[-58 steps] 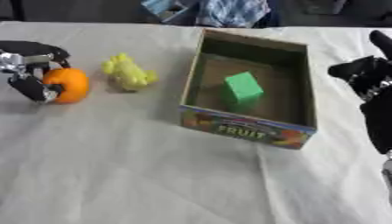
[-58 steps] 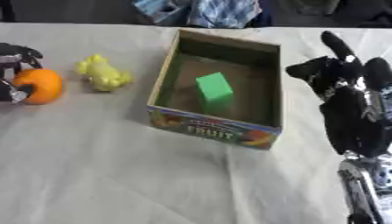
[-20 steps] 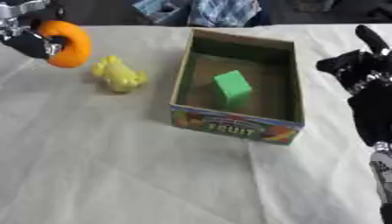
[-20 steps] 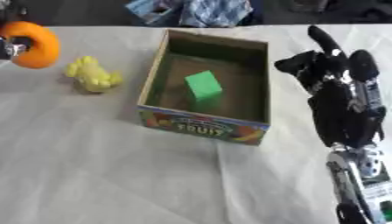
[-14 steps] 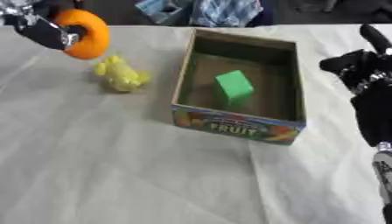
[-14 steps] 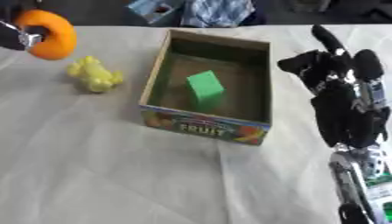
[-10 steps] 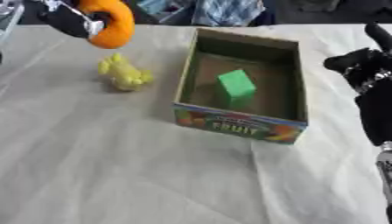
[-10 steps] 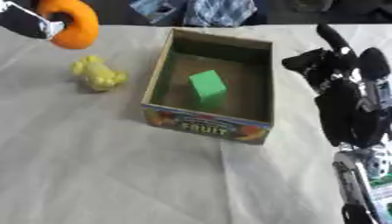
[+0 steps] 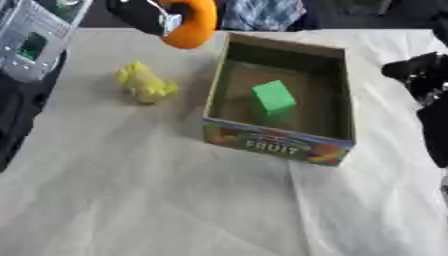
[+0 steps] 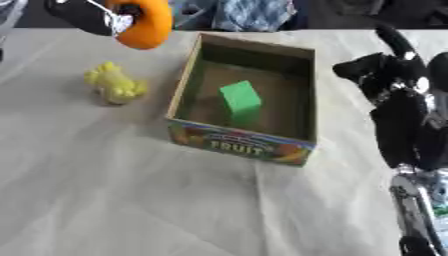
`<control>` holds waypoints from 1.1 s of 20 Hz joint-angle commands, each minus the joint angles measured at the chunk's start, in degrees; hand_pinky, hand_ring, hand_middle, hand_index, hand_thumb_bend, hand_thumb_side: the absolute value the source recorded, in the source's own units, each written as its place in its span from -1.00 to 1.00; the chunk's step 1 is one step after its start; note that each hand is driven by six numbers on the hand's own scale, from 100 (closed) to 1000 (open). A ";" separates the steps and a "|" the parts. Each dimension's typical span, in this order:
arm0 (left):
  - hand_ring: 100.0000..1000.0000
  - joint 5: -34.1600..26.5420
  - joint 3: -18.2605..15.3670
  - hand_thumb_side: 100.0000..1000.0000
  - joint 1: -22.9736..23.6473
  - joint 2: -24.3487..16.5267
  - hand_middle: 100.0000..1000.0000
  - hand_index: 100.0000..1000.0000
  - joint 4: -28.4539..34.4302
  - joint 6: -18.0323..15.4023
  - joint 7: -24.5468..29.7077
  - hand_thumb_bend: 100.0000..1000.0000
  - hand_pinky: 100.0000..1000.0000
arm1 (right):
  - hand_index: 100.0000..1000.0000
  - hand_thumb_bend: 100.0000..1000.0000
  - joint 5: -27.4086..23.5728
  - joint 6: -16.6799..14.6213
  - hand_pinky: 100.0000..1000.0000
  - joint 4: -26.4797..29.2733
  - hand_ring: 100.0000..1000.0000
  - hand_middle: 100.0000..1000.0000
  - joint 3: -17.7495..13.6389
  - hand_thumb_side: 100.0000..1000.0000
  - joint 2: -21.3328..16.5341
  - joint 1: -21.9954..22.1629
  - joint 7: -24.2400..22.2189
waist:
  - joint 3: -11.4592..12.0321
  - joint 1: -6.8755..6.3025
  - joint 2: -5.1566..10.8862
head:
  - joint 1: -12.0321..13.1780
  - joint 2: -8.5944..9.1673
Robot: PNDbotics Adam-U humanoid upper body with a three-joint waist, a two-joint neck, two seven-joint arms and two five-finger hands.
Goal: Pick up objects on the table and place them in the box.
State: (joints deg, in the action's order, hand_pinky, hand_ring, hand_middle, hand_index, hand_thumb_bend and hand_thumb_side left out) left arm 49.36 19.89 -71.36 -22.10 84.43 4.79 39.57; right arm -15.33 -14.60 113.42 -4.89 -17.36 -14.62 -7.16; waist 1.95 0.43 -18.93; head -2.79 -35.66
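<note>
Transfer step: your left hand had its fingers curled round the orange, held aloft just beside the fruit box's far-left corner, carried up and across from tabletop level. Box held a green block; yellow toy lay outside. Right hand idle, fingers relaxed. Next, by judgement: move over the opening and release.

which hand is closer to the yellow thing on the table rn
Left. The left hand holds the orange up just beyond the yellow object, on its side of the box. The right hand rests past the box's opposite side.
</note>
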 commanded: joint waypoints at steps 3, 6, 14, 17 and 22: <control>-0.31 2.59 0.49 -0.91 -2.15 2.80 1.00 0.08 -1.58 -0.93 -1.07 -1.00 -1.00 | 0.93 -0.42 -0.89 0.08 0.56 1.17 0.37 0.08 -0.08 1.00 -0.57 -1.03 0.40 | -0.73 0.13 1.23 | 0.82 0.80; -0.31 4.20 0.80 -0.90 -2.13 4.55 1.00 0.09 -2.50 -1.20 -2.70 -1.00 -1.00 | 0.93 -0.42 -1.31 0.14 0.56 1.17 0.37 0.08 0.07 1.00 -0.24 -1.62 0.35 | -1.60 0.21 1.06 | 1.80 0.92; -0.33 10.58 1.35 -0.86 -0.51 9.20 1.00 0.08 -5.51 -1.18 -9.18 -1.00 -1.00 | 0.94 -0.42 -1.76 0.50 0.56 1.17 0.37 0.08 0.16 1.00 0.56 -1.99 0.19 | -2.70 0.50 0.83 | 2.72 1.37; -0.33 13.19 1.50 -0.88 0.22 10.96 1.00 0.08 -7.69 -1.18 -11.71 -1.00 -1.00 | 0.94 -0.42 -1.80 0.59 0.56 1.17 0.37 0.08 0.23 1.00 0.77 -2.01 -0.01 | -2.86 0.58 0.73 | 3.02 1.45; -0.32 16.11 2.35 -0.89 1.87 12.69 1.00 0.07 -10.71 -1.81 -15.37 -1.00 -1.00 | 0.94 -0.42 -1.72 0.80 0.56 1.17 0.37 0.07 0.31 1.00 0.98 -2.07 -0.27 | -2.91 0.57 0.54 | 3.03 2.33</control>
State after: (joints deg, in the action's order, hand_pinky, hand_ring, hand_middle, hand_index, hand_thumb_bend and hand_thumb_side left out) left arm 64.58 22.29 -68.45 -9.61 73.64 3.11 25.30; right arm -16.76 -13.82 113.42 -4.53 -15.86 -16.12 -7.30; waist -0.79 0.88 -19.47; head 0.11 -34.14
